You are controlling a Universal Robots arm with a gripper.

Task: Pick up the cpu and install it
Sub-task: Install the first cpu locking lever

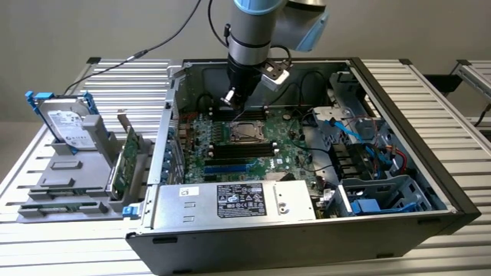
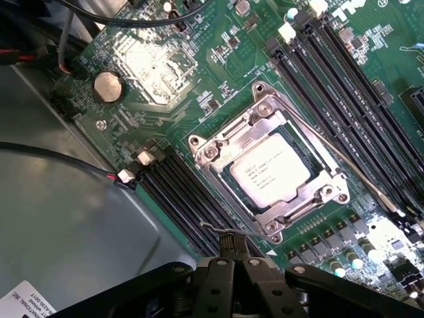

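Hovers with black claw (image 1: 229,102) pressed together, empty, above, apart from small flat square silver-topped cpu (image 2: 271,173) seated in metal socket frame (image 2: 211,152)

Silver-grey cylindrical arm (image 1: 249,34); pale blue joint cap (image 1: 312,33); black wrist section (image 1: 244,77); black gripper (image 2: 235,264)

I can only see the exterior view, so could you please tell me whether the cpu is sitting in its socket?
Observer: Yes. The wrist view shows the cpu lying flat inside the metal socket frame, with its printed silver top facing up.
Operator: Thank you. Is the gripper holding anything?
Observer: No. The gripper is shut with nothing between its fingers, and it is apart from the cpu.
Operator: And are the slots beside the socket filled?
Observer: The black memory slots on both sides of the socket look empty.
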